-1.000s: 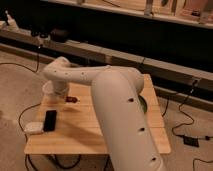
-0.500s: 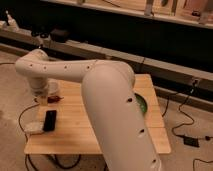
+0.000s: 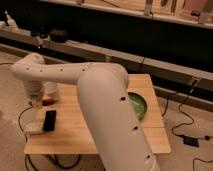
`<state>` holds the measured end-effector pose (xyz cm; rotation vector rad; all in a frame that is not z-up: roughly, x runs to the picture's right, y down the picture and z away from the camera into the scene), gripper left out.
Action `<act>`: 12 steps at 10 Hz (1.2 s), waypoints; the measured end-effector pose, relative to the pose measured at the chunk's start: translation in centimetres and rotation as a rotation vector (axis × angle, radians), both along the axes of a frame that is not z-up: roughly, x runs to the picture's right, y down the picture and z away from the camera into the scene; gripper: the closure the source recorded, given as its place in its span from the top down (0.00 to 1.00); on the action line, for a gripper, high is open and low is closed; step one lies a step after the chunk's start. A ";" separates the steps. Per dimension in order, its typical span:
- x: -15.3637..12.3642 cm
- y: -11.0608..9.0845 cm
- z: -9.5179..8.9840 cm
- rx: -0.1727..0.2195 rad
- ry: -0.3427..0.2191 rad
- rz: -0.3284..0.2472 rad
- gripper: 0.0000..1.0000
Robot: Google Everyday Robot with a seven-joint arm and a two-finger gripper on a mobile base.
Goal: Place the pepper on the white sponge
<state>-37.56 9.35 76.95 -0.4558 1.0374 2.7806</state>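
Note:
The pepper is a small dark red shape held in my gripper above the wooden table's left edge. The white sponge lies at the table's left edge, just left of a black phone. My white arm reaches across the table from the lower right, bends at the upper left and comes down to the gripper. The gripper holds the pepper above the sponge.
A green bowl sits at the table's right side, partly hidden by my arm. A white cup stands behind the pepper. Cables and a black power adapter lie on the floor at right. A dark bench runs behind the table.
My arm has swung left and its elbow has moved out past the table's left corner. The gripper has shifted left and carried the pepper along with it.

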 end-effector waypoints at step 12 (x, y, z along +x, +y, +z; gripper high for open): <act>-4.6 7.9 1.7 -0.169 -0.062 0.072 0.00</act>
